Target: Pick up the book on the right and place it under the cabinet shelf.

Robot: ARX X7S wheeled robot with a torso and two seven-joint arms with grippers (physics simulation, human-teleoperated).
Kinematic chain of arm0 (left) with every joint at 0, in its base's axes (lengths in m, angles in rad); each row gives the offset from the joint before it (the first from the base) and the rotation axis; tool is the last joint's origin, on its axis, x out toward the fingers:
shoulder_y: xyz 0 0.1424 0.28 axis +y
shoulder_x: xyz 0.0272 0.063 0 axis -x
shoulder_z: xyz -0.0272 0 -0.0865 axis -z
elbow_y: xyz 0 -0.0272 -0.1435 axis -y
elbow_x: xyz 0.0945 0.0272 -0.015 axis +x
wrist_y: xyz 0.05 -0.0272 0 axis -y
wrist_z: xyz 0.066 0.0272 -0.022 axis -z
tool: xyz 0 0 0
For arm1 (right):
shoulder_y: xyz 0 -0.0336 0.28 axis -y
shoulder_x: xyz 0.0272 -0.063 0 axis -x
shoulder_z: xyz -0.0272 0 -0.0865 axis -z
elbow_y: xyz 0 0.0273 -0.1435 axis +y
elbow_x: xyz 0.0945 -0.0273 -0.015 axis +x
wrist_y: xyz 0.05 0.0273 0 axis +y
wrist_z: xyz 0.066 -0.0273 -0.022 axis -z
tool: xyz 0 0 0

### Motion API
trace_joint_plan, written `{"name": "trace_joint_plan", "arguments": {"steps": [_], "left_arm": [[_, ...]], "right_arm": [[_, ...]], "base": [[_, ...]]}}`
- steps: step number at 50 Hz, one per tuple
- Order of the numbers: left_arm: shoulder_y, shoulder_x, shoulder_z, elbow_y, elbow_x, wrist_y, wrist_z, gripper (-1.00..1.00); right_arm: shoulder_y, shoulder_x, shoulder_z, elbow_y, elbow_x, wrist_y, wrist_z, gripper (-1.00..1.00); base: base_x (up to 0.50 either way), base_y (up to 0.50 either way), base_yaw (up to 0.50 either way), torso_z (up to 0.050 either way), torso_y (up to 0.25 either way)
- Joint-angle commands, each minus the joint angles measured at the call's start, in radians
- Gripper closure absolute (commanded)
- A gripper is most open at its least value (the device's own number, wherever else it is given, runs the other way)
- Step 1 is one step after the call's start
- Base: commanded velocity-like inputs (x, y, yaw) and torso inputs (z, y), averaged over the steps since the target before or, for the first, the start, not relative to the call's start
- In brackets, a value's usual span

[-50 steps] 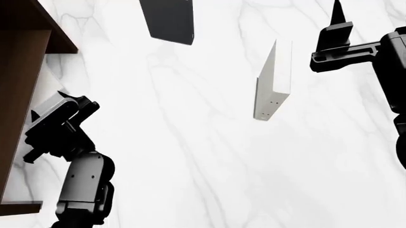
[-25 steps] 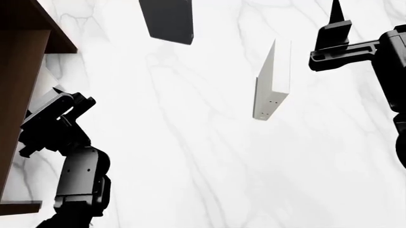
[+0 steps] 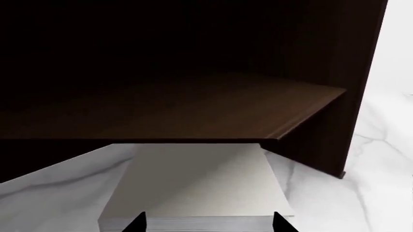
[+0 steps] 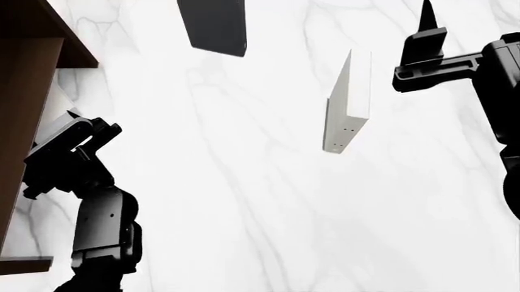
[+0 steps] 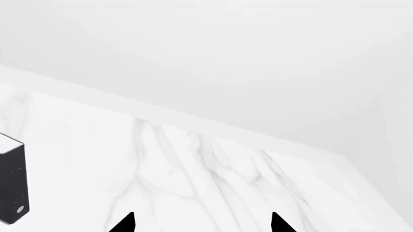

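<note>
The plain off-white book (image 3: 197, 183) lies flat on the marble table, its far end under the dark brown cabinet shelf (image 3: 193, 106). My left gripper (image 3: 210, 223) is open. Its two fingertips stand in front of the book's near edge and do not clamp it. In the head view the left gripper (image 4: 77, 137) is beside the cabinet (image 4: 33, 36) at the left, and the book is mostly hidden there. My right gripper (image 4: 427, 36) is open and empty at the upper right, above bare marble (image 5: 201, 223).
A pale book with small dots on its spine (image 4: 349, 103) stands upright in the middle right. A dark charcoal book (image 4: 215, 24) stands at the back, also seen in the right wrist view (image 5: 13, 183). The cabinet's side panel (image 3: 335, 96) is right of the book.
My left gripper has shifted slightly left, closer to the cabinet's side. The right arm and the two standing books have hardly moved.
</note>
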Motion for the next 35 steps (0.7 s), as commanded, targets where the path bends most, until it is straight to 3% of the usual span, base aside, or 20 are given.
{"name": "trace_joint_plan", "arguments": {"steps": [1,15,35], "left_arm": [[0.038,0.011,-0.252,-0.284,-0.418,-0.169,0.411,-1.00],[0.044,0.030,-0.528,-0.285,-0.336,-0.288,0.598,-1.00],[0.096,0.083,-0.764,-0.284,-0.160,-0.276,0.653,-1.00]], "right_arm": [[0.021,-0.002,0.001,-0.008,0.008,0.009,0.003,-1.00],[0.061,-0.027,-0.015,-0.005,0.012,0.040,0.006,-1.00],[0.114,-0.075,-0.035,0.008,0.009,0.065,-0.005,-1.00]], "base": [[0.01,0.00,0.00,0.000,-0.015],[0.01,0.00,0.00,-0.005,-0.013],[0.01,0.01,0.01,-0.005,-0.011]]}}
